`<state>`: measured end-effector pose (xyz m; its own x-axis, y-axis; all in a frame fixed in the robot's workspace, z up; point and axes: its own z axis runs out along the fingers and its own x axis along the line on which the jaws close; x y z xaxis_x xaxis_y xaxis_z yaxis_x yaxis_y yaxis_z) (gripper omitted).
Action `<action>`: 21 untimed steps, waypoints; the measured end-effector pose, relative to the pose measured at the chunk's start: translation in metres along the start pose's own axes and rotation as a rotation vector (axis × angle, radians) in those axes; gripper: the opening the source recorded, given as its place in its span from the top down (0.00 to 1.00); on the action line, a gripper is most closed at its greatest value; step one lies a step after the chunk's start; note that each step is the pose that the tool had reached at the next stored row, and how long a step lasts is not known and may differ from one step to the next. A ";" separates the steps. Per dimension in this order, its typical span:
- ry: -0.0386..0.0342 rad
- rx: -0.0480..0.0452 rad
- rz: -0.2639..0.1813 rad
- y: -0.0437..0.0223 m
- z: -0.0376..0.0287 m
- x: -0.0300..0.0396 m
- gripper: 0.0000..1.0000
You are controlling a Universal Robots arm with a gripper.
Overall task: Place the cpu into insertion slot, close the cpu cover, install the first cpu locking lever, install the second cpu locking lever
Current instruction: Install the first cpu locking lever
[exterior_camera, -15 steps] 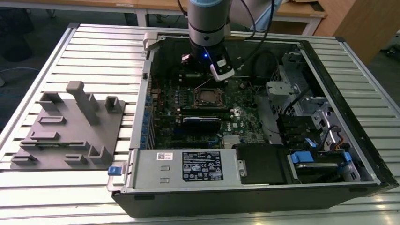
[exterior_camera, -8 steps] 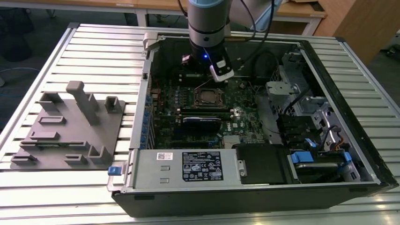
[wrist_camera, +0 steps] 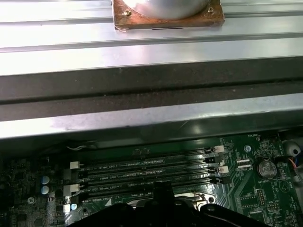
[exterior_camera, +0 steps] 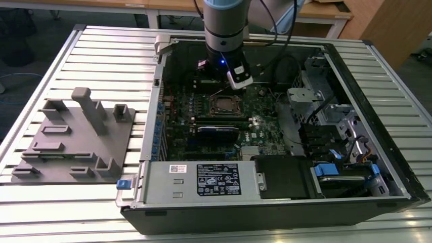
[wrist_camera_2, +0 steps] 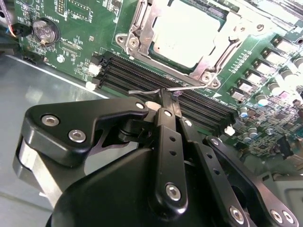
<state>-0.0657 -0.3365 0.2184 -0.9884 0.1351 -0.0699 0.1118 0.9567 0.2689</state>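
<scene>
One cpu (wrist_camera_2: 187, 33) sits in the insertion slot (exterior_camera: 210, 105), with one cpu cover (wrist_camera_2: 163, 57) shut flat over it — frame holding the chip down. Gripper (wrist_camera_2: 165, 97) fingers are pressed together, tips at one thin wire locking lever (wrist_camera_2: 194, 88) just above four memory slots (wrist_camera: 147, 172) — pinching or merely pushing it, can't tell.

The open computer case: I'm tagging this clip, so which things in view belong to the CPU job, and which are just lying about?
Job in hand: cpu, cpu cover, locking lever, claw.
Lying about: memory slots, coin battery, grey fixture plate, power supply.
</scene>
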 end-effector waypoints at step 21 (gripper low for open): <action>-0.0014 0.0001 0.002 -0.0013 0.0047 0.0000 0.90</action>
<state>-0.0654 -0.3365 0.2135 -0.9880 0.1374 -0.0708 0.1137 0.9564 0.2689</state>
